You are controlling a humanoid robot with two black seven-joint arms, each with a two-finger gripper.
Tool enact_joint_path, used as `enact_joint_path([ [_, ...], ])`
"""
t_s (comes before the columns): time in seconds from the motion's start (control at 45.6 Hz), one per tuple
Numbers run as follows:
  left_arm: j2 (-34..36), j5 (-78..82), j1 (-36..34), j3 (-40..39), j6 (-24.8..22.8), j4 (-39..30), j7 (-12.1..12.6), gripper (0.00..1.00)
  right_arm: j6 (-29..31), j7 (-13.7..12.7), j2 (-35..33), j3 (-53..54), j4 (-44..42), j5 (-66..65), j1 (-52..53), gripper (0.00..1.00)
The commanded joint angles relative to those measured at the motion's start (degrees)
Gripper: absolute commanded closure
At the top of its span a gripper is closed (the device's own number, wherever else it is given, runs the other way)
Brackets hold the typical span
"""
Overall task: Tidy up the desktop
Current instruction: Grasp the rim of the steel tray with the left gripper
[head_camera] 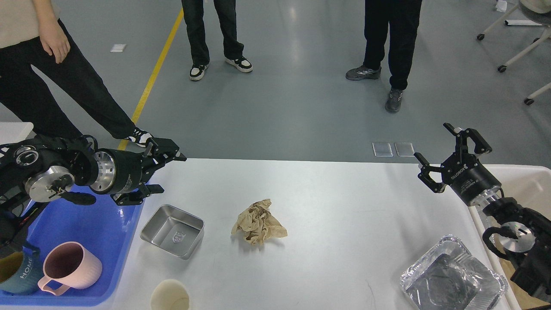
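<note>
left tool [165,172] gaping, empty, above blue tray [103,228] | right tool [447,153] gaping, empty | bench [344,206] beneath both | crumpled paper [258,222] between them, nearer left | risk: light paper may slide away under a one-sided pinch

My two arms are black, each wrist ringed with bare silver metal discs. Thin black cables loop along both. The left gripper [161,174] and right gripper [447,157] have slim black fingers on a drum-shaped base; the right base carries small white lettering.
</note>
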Motion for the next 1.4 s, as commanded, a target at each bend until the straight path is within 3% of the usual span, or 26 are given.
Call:
enact_joint_path([
  [0.0, -0.21, 0.01, -2.32, 5.01, -1.38, -0.25, 0.26, 0.06, -0.09, 0.0, 0.04, 0.0, -0.01, -0.07, -0.02, 0.0],
  [0.263, -0.03, 0.27, -3.73, 9.94, -2.97, 0.1, 0.61, 0.06, -0.09, 0.0, 0.04, 0.0, 0.07, -0.07, -0.11, 0.0],
  [0.768, -5.31, 13.72, -3.29, 11.79, 2.04, 8.19, 1.49, 0.12, 0.26, 0.0, -0.13, 0.0, 0.16, -0.07, -0.99, 0.0],
  [1.119, -3.73, 15.92, -0.04, 12.05, 1.08, 10.21, 1.4, 0.13, 0.35, 0.09, -0.13, 0.0, 0.16, -0.07, -1.08, 0.0],
  [1.228, -2.06, 16.0, 1.19, 11.96, -2.7, 9.95, 1.4, 0.13, 0.35, 0.09, -0.31, 0.0, 0.16, -0.07, -1.16, 0.0],
  [1.382, -1.97, 17.58, 2.42, 12.4, -3.58, 9.86, 1.4, 0.13, 0.35, 0.09, -0.4, 0.0, 0.16, -0.07, -1.08, 0.0],
])
